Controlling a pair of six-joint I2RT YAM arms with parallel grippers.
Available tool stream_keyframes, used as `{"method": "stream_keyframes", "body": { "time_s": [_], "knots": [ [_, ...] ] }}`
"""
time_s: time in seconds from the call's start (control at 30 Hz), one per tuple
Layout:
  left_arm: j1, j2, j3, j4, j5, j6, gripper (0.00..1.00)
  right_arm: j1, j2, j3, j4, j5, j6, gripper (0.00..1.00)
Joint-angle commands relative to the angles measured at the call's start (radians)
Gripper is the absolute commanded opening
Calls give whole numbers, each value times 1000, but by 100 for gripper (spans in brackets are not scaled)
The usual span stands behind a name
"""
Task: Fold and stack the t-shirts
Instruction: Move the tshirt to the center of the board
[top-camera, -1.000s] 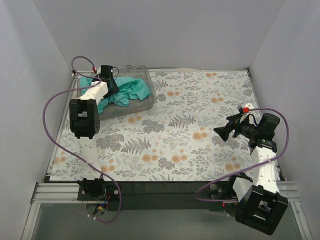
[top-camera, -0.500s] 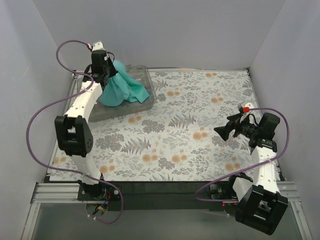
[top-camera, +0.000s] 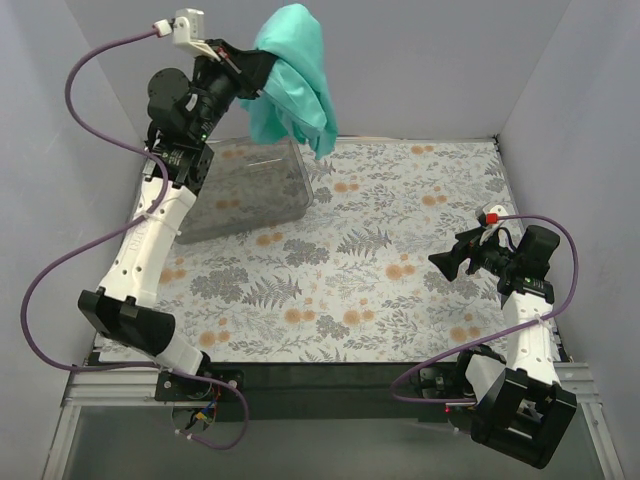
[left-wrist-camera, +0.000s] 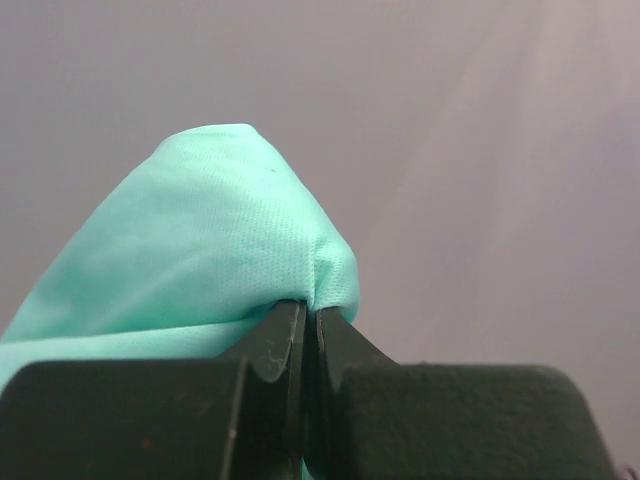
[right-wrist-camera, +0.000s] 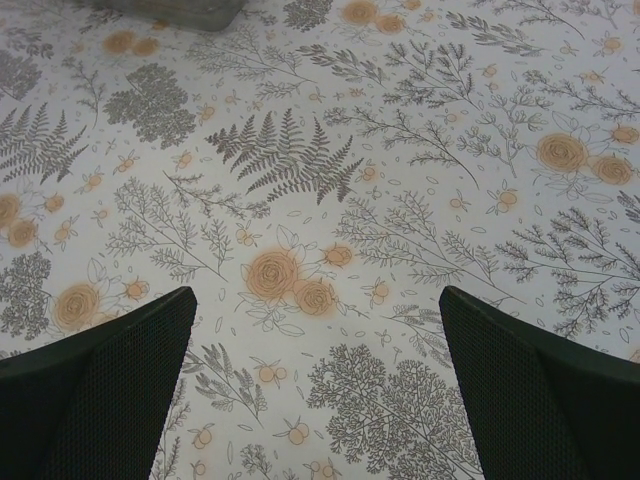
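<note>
Here, floral tablecloth, grey walls, t-shirt aloft.

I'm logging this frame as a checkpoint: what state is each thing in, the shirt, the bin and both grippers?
t-shirt: unfolded, bunched, hanging in the air.
clear plastic bin: upright on the table, looks empty.
left gripper: shut on the t-shirt, raised high.
right gripper: open, empty, above the table.

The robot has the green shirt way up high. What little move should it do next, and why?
Probably swing the left tool, shut on the t-shirt, toward the middle of the table and lower it. The t-shirt hangs bunched above the clear bin, and it needs flat table to be spread and folded. The right tool hovers open.
</note>
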Motion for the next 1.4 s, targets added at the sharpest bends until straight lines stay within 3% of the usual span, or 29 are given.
{"method": "stream_keyframes", "body": {
  "time_s": [0.0, 0.4, 0.67, 0.87, 0.9, 0.93, 0.97, 1.07, 1.2, 1.33, 1.37],
  "knots": [
    [-76, 28, 22, 16, 100, -57, 0, 0, 0, 44, -9, 22, -7, 98],
    [-268, 50, -222, 29, 177, 35, 0, -2, -5, 50, -9, 119, -21, 98],
    [-367, 165, -320, -20, 108, 149, 0, -2, -2, 50, -11, 136, -26, 98],
    [-446, 164, -433, -81, 35, 247, 0, -2, 1, 52, -12, 133, -24, 98],
    [-456, 149, -452, -86, -2, 261, 4, -2, 3, 52, -12, 131, -24, 98],
    [-461, 143, -475, -87, -10, 264, 24, -2, 3, 52, -14, 128, -24, 98],
    [-464, 132, -495, -87, -22, 265, 38, -2, 3, 52, -14, 127, -24, 98],
    [-475, 80, -590, -84, -102, 275, 69, -2, 3, 52, -15, 127, -26, 98],
    [-476, -26, -642, -84, -284, 305, 79, -2, 3, 50, -17, 122, -27, 98],
    [-473, -158, -690, -118, -445, 419, 93, -2, 4, 52, -17, 116, -26, 98],
    [-464, -175, -705, -136, -456, 518, 94, -2, 3, 52, -17, 115, -26, 98]
  ]
}}
